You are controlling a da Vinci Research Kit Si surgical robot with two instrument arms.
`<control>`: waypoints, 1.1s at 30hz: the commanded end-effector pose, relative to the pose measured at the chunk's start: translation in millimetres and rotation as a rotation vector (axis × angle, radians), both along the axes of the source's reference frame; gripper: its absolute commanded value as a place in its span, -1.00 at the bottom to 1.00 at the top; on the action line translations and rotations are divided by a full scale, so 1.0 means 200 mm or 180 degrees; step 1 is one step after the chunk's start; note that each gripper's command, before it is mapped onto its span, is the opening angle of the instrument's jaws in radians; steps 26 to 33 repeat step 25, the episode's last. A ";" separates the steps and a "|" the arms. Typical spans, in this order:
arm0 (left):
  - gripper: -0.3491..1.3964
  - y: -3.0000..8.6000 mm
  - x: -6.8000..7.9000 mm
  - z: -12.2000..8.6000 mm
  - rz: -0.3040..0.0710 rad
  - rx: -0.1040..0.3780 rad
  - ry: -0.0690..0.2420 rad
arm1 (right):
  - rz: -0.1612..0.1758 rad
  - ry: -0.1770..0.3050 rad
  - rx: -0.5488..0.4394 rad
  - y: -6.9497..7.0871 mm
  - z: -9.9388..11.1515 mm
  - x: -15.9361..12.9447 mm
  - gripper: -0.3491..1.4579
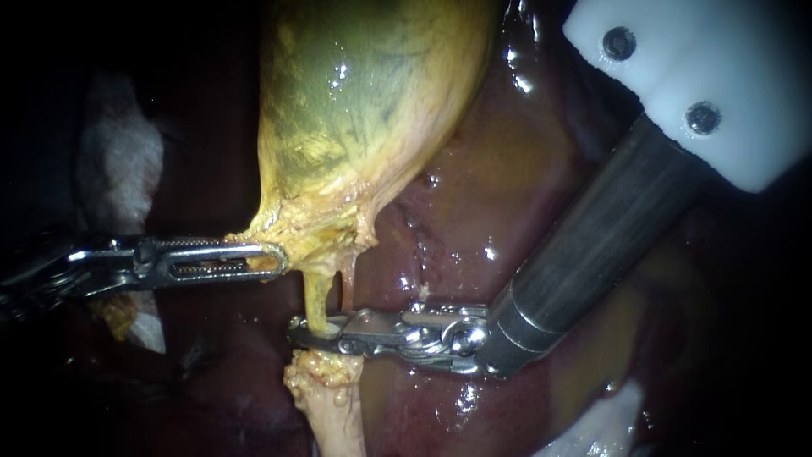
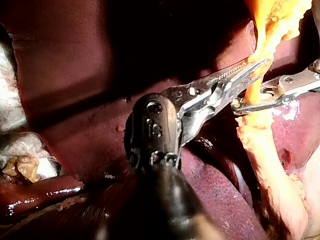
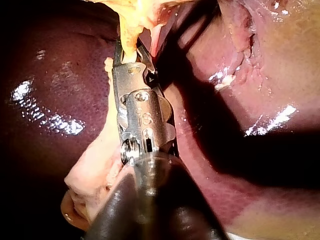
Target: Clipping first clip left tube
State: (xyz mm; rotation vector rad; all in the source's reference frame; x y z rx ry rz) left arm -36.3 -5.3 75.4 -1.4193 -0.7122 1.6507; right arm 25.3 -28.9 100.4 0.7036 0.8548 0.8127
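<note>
While we pinch gallbladder neck with left instrument, jaws closed on it, our right instrument clamps left tube from both sides, at gallbladder's six o'clock, liver behind.

The right instrument rises from its dark shaft through a metal wrist, and its jaws close from both sides on a yellow tube that hangs from the ragged yellow foot of the gallbladder just ahead. A thinner pink tube runs just beside the jaws, outside them. Under the instrument a pale, lumpy strand of tissue lies along the wet, dark red liver, and on the instrument's other side the surface turns to paler, glistening pink-tan tissue.
</note>
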 end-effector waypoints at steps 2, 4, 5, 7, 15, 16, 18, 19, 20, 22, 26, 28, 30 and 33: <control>-1.00 0.000 0.000 0.000 0.0000 0.0000 0.0000 | -0.0002 0.0001 0.0000 0.000 0.000 0.000 -0.80; -1.00 0.000 0.000 0.000 0.0000 -0.0001 0.0000 | -0.0002 0.0001 0.0000 0.000 0.000 0.000 -0.80; -1.00 0.000 0.000 0.000 0.0000 -0.0001 0.0000 | -0.0002 0.0001 0.0000 0.000 0.000 0.000 -0.80; -1.00 0.000 0.000 0.000 0.0000 -0.0001 0.0000 | -0.0002 0.0001 0.0000 0.000 0.000 0.000 -0.80; -1.00 0.000 0.000 0.000 0.0000 -0.0001 0.0000 | -0.0004 0.0002 0.0000 0.000 0.000 0.000 -0.80; -1.00 0.000 0.000 0.000 0.0000 -0.0001 0.0001 | -0.0004 0.0002 0.0000 0.000 0.000 0.000 -0.80; -1.00 0.000 0.000 0.000 0.0000 -0.0001 0.0000 | -0.0004 0.0002 0.0000 0.000 0.000 0.000 -0.79; -1.00 0.000 0.000 0.000 -0.0001 -0.0001 0.0001 | -0.0004 0.0002 0.0000 0.000 0.000 0.000 -0.79; -1.00 0.000 0.000 0.000 -0.0001 -0.0001 0.0001 | -0.0004 0.0002 0.0000 0.000 0.000 0.000 -0.79; -1.00 0.000 0.000 0.000 -0.0001 -0.0001 0.0001 | -0.0005 0.0002 0.0000 -0.001 0.000 0.000 -0.79; -1.00 0.000 0.000 0.000 -0.0001 -0.0001 0.0001 | 0.0003 -0.0002 0.0016 -0.001 0.000 0.000 -0.79; -1.00 0.000 0.000 0.000 -0.0001 -0.0001 0.0001 | 0.0003 -0.0002 0.0016 -0.001 0.000 0.000 -0.79; -1.00 0.000 0.000 0.000 -0.0001 -0.0001 0.0001 | 0.0003 -0.0002 0.0016 -0.001 0.000 0.000 -0.79; -1.00 0.000 0.000 0.000 -0.0001 -0.0001 0.0001 | 0.0003 -0.0002 0.0016 -0.001 0.000 0.000 -0.79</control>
